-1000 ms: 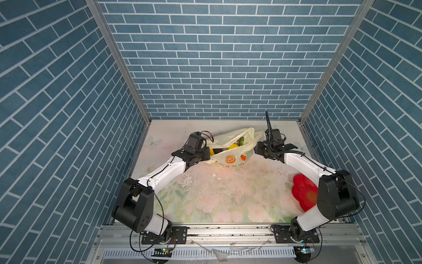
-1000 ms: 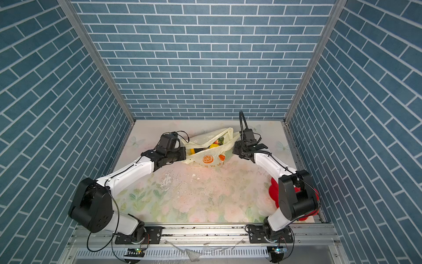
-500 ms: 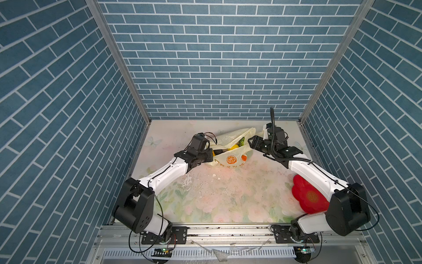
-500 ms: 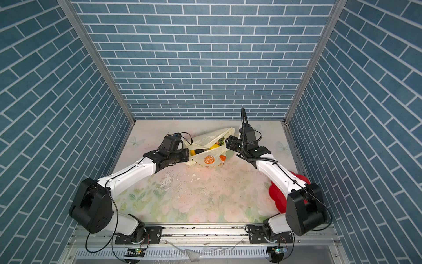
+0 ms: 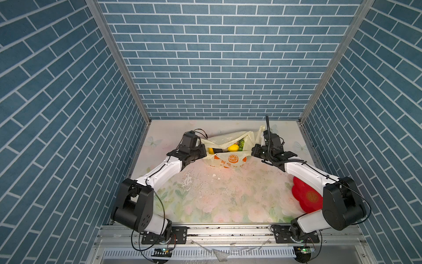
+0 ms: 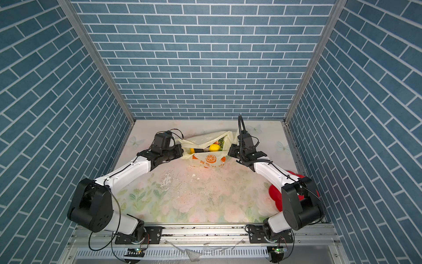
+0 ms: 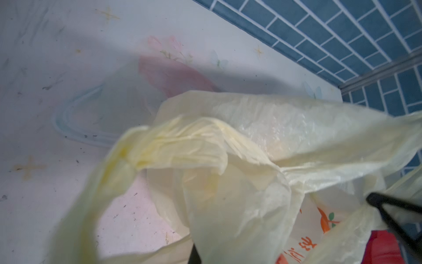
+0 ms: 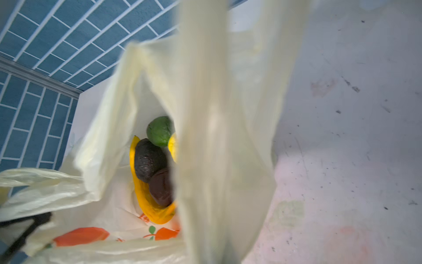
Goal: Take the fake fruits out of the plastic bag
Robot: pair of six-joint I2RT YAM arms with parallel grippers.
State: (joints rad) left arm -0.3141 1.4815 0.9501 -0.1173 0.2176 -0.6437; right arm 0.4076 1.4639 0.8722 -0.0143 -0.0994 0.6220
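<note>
The plastic bag, pale yellow with orange prints, lies at the back middle of the table, mouth stretched open. My left gripper is shut on its left edge. My right gripper is shut on its right handle. Among the fake fruits inside, both top views show a yellow ball. The right wrist view shows a green round fruit, dark brown pieces and the yellow banana. Bag plastic hides both grippers' jaws in the wrist views.
A red flower-shaped plate lies at the right edge of the table, partly under my right arm. Blue brick walls close in the back and both sides. The floral table top is scuffed in the middle.
My right gripper swung in to the bag's right handle and shut on it. The bag's mouth now stands wider between the two grippers. The left gripper kept its hold.
</note>
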